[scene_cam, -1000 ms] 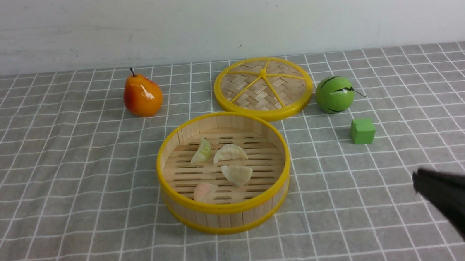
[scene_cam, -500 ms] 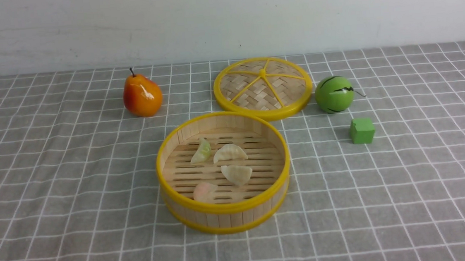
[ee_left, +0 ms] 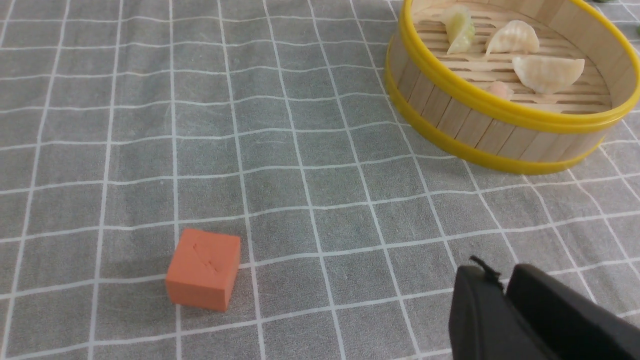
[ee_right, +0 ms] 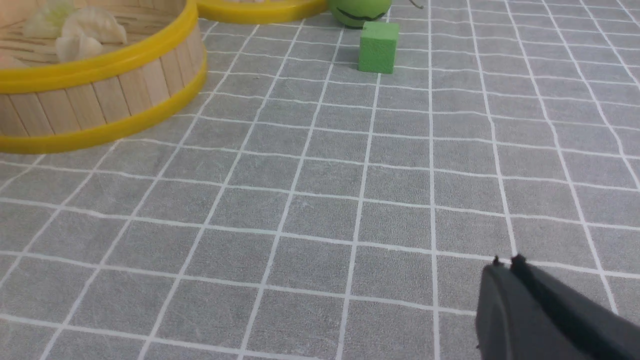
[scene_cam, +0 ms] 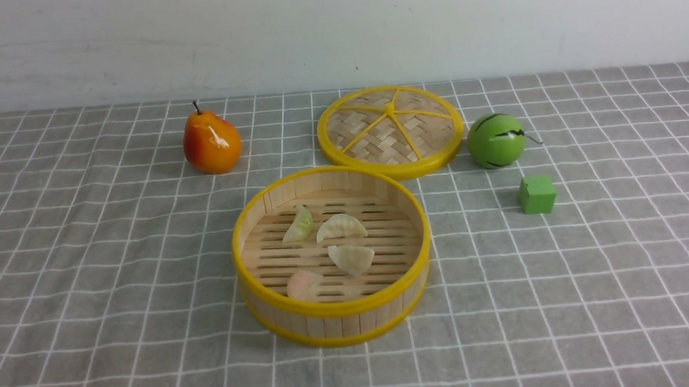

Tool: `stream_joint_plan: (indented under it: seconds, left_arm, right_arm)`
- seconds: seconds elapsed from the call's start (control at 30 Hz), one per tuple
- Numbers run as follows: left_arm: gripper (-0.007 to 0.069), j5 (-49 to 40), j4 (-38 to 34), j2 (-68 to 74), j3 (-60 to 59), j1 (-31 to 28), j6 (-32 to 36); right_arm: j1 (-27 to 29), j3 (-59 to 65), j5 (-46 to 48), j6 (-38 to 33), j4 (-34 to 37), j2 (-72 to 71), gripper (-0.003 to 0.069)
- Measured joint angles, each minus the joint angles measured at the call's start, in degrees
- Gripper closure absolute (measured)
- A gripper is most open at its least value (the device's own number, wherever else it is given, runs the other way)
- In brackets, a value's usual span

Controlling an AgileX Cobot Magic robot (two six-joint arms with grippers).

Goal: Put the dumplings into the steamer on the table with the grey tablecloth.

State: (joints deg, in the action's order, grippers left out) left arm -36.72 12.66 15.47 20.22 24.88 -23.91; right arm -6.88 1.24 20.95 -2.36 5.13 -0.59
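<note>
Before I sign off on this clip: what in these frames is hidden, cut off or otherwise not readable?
- Pink dumpling: its lower part is behind the steamer near rim in the front view; the left wrist view shows only a sliver.
- Lid and green ball: cut by the right wrist picture's edge.
- Left gripper and right gripper: only the tips show; both arms are out of the front view, but for a bit of the left one.

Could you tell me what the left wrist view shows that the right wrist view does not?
Only the left wrist view shows the orange cube and the left gripper, jaws nearly together. Only the right wrist view shows the green cube, the green striped ball and the right gripper, shut. Both show the steamer on the grey tablecloth.
</note>
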Motion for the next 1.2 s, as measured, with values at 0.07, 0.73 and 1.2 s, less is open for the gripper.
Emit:
stream_joint_plan:
  seconds: [0.07,0.73,1.2]
  left_arm:
    - [0.0547,0.0,0.0,0.0,0.0,0.0,0.0]
    - [0.0533,1.79,-0.05,-3.43,-2.26,-0.57,0.0]
    - [0.0638,21.3,-9.17,-16.09,-21.27,-23.29,1.53]
  right_arm:
    - [0.06,-0.06,0.21,0.07,0.0,-0.05,0.0674]
    - [0.11,-0.12,0.44,0.07,0.0,-0.05,0.0659]
    - [0.11,-0.16,0.58,0.07,0.06,-0.05,0.0645]
